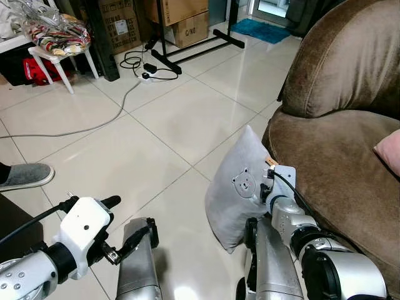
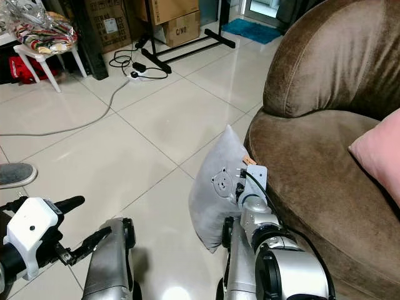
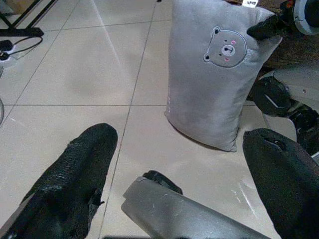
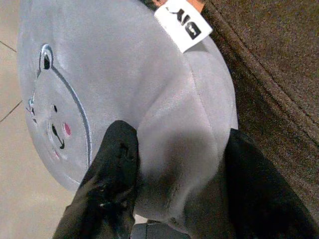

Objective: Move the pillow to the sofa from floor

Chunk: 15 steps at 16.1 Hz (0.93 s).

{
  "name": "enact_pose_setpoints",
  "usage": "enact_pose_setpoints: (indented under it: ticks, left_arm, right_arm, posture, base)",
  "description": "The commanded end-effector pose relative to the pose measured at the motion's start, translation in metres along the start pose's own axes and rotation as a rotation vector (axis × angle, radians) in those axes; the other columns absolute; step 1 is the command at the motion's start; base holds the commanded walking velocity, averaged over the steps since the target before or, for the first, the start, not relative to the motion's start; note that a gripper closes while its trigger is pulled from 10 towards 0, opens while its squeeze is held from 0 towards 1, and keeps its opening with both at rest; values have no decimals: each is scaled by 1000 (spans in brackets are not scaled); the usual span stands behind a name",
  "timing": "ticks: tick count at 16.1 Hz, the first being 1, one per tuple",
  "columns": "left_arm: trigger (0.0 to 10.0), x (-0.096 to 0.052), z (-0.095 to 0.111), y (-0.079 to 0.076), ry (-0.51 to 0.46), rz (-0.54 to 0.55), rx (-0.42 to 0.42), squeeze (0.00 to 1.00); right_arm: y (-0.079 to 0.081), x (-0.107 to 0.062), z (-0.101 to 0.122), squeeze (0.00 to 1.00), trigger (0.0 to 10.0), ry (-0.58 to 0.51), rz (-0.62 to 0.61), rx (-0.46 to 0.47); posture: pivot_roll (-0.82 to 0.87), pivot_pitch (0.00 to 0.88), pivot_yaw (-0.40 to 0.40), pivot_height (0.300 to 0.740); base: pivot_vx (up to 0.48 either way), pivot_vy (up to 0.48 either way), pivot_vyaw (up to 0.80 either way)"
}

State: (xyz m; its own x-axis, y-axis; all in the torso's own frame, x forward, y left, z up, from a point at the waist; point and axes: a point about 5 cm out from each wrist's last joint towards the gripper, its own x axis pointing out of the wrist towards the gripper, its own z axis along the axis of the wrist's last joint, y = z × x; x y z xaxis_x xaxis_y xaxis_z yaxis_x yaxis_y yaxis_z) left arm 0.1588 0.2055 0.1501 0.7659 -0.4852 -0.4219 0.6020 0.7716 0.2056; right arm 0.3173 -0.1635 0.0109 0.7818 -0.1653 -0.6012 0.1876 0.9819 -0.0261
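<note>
A grey pillow (image 1: 234, 197) with a small bear face stitched on its front stands on edge on the glossy tiled floor (image 1: 137, 144), leaning against the front of the brown sofa (image 1: 350, 119) — its lower corner rests on the tiles, its upper corner reaches the edge of the seat cushion. The right gripper (image 4: 174, 184) is clamped on the pillow's edge nearest the sofa, one black finger (image 4: 107, 179) pressed into the bear-face side and the other on the back side, the fabric bunched between them; a white tag (image 4: 183, 22) sticks out near the pillow's top corner. The left gripper (image 3: 179, 164) hovers low over the tiles, well apart from the pillow, its fingers spread and holding nothing. A pink cushion (image 2: 381, 156) lies on the sofa seat. Farther off, a grey cable (image 1: 94, 122) trails across the floor to a white power strip, and a grey slipper (image 1: 25, 175) sits at the robot's left.
</note>
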Motion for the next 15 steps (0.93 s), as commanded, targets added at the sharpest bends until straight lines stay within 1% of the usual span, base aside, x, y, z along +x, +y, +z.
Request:
enact_pose_setpoints:
  ticks: [1,6,8,11,15]
  left_arm:
    - [10000,0,3,-2,-1,-6,12,0]
    - [10000,2,2,-1,-2,-9,10,0]
    - [10000,3,2,-2,-2,-11,10,0]
    - [10000,6,1,-2,-4,-13,9,0]
    - [10000,15,-5,-2,-2,-9,10,0]
  right_arm:
    - [0,-1,-13,0,0,40,6,7]
    - [1,-1,-11,0,0,38,9,6]
    - [1,-1,-11,0,0,43,6,32]
    - [3,-1,-9,0,0,40,14,31]
    - [13,-2,-8,0,0,35,59,5]
  posture:
    - [218,69,12,465]
    - [216,62,8,465]
    - [216,61,7,465]
    - [210,50,2,465]
    - [179,0,-19,465]
  base:
    - [0,0,0]
    - [0,0,0]
    - [0,0,0]
    - [0,0,0]
    - [0,0,0]
